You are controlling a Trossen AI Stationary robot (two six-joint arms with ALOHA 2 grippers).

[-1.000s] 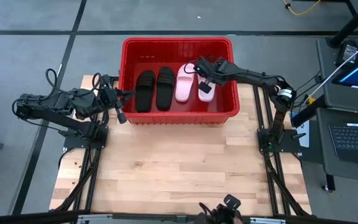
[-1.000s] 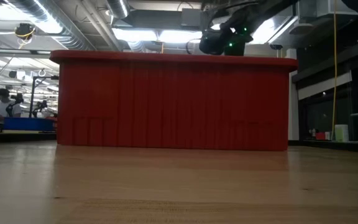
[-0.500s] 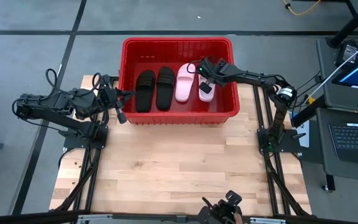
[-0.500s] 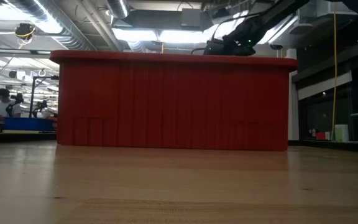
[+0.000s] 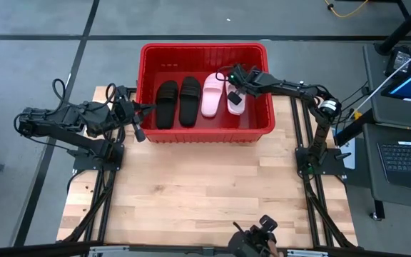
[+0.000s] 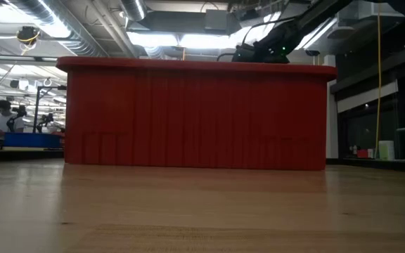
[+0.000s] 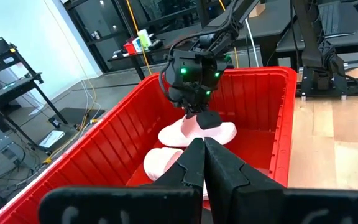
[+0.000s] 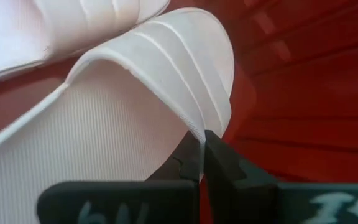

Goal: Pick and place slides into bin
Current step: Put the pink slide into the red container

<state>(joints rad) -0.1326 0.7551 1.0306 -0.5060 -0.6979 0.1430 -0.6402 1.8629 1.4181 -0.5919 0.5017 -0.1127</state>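
Note:
The red bin [image 5: 204, 51] stands at the table's far middle. In it lie two black slides [image 5: 178, 102] side by side and a pale pink slide [image 5: 211, 96] beside them. My right gripper [image 5: 235, 90] reaches into the bin's right part and is shut on the second pink slide [image 5: 237, 105]. That slide also shows in the left wrist view [image 7: 221, 131]. My left gripper [image 5: 140, 128] is shut and empty, over the bin's left rim. In the low view only the bin's near wall [image 6: 195, 116] and my right arm above the rim show. My right gripper pinches the edge of the pink slide's wide strap [image 8: 199, 129] between its two fingers. The fingers come from above, slanting down into the bin. The slide lies low in the bin beside the other pink one; whether its sole rests on the floor I cannot tell.
The slides reach into the bin's far half [image 5: 191, 68]. Bare wooden table [image 5: 205, 193] stretches from the bin to the near edge. A desk with a laptop [image 5: 409, 160] stands off the table's right side.
My right gripper has gone down into the bin and a little toward its far wall, still holding the pink slide by the strap. In the low view it has sunk from above the rim to about rim height.

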